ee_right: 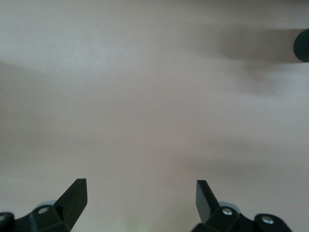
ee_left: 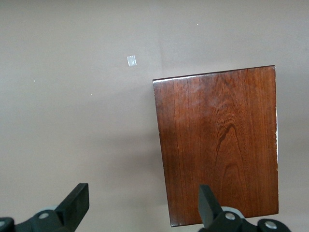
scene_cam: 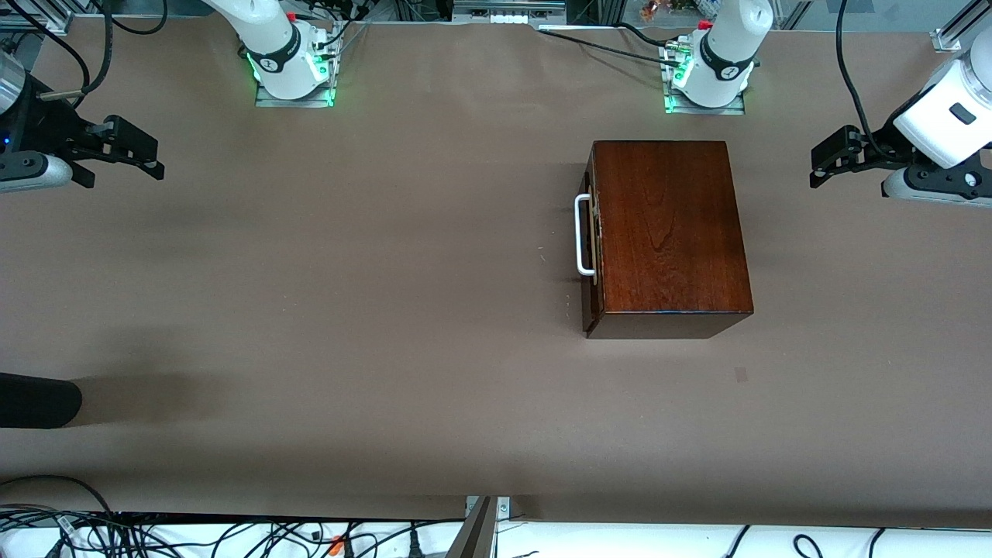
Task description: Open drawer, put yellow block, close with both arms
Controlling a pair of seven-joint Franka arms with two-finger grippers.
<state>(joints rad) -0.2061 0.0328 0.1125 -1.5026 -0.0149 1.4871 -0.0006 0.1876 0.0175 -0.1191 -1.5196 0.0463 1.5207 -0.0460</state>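
- One dark rounded object pokes in over the counter's edge at the right arm's end, nearest the front camera; what it is cannot be told.
- One small pale mark lies on the brown counter, just nearer the front camera than the box.
- One glossy mahogany box sits on the counter toward the left arm's end, in line with the left arm's base. Its top is bare.
- One drawer is in that box, pushed fully in, its front facing the right arm's end of the counter. One white U-shaped handle stands out from that front.
- The yellow block shows in none of the three views.
- Two arms, one gripper each. The right gripper hangs over the counter's edge at the right arm's end, well apart from the box. Its jaws are spread wide and hold nothing; its wrist view shows only bare counter between the fingers.
- The left gripper hangs over the counter at the left arm's end, near the box but clear of it. Its jaws are also spread wide and hold nothing, with the box top under one finger.
- Two arm bases stand farthest from the front camera, each glowing green: the right arm's base and the left arm's base.
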